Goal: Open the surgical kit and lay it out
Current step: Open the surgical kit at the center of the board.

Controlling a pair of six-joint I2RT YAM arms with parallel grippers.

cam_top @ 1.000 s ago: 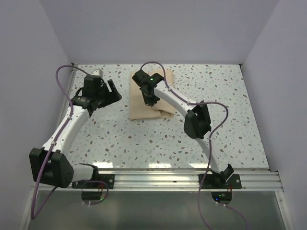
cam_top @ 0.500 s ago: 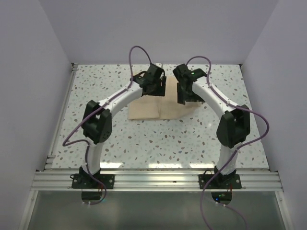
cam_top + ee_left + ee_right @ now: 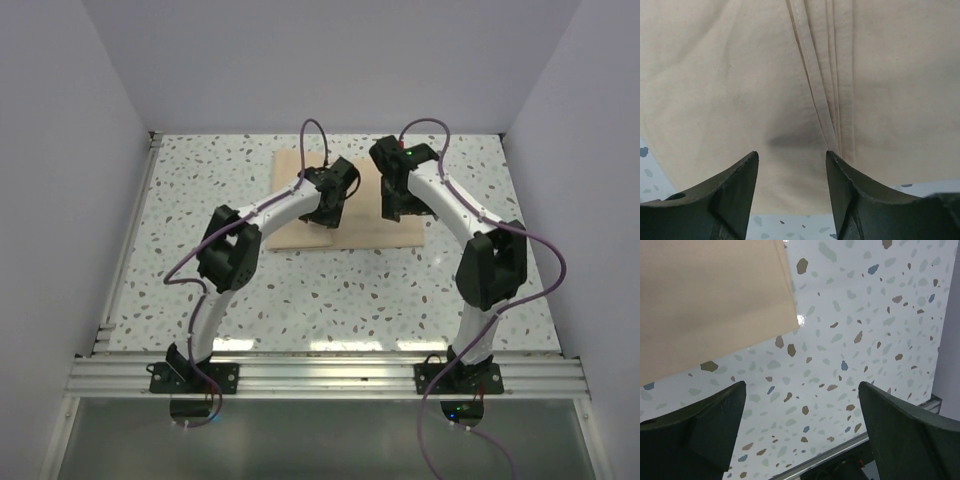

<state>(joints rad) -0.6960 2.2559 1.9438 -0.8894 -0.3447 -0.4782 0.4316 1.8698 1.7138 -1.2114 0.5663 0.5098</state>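
From above, one tan-beige cloth wrap (image 3: 360, 228) lies flat on the speckled terrazzo bench (image 3: 500, 180), at the far middle. It is a wide rectangle with its long side running left to right. Whatever it wraps is hidden under the fabric. Two white-and-black arms arch in from the near rail, each trailing one purple cable. The left claw (image 3: 328, 210) hangs over the middle of the cloth. The right claw (image 3: 392, 208) is over the cloth's right part, near its right edge. From this height I cannot tell whether either one touches the fabric.

The left wrist camera looks straight down on the cloth wrap (image 3: 730, 75), which fills nearly the whole picture. Several stitched hems, stacked close together, run from the top towards the near edge. A strip of bench shows below that edge. The left claw (image 3: 792, 190) is released, its two dark fingers (image 3: 735, 195) apart with cloth and a little bench showing between them.

In the right wrist camera, one corner of the cloth wrap (image 3: 705, 305) takes up the upper left, lying flat on the bench (image 3: 865, 315). The right claw (image 3: 802, 440) is spread wide and grasps nothing. Its two fingers (image 3: 695, 425) sit at the lower corners with bare bench between them. A metal rail (image 3: 840, 452) crosses the bottom edge.
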